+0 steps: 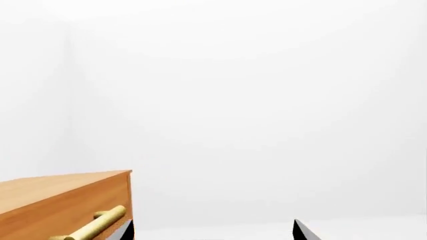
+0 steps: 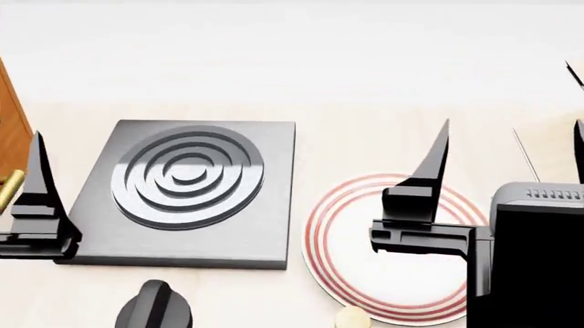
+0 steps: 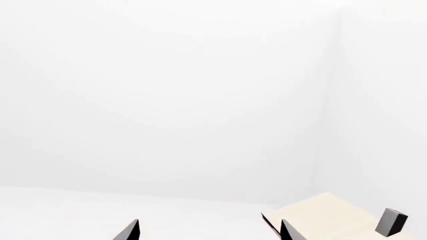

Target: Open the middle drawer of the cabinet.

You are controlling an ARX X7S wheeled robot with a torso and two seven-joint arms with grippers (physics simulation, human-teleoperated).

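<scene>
The cabinet is orange-brown wood; its top corner and front show in the left wrist view, and a sliver at the head view's left edge. A brass bar handle sits just under its top. I cannot tell which drawer it belongs to. The middle drawer is out of view. My left gripper is open and empty, one fingertip close beside that handle. My right gripper is open and empty above the plate, far from the cabinet.
A black hob with ring burners lies right of the left gripper. A white plate with red rings sits under the right gripper. A black knob is near the front. A pale wooden box with a dark block stands at the right.
</scene>
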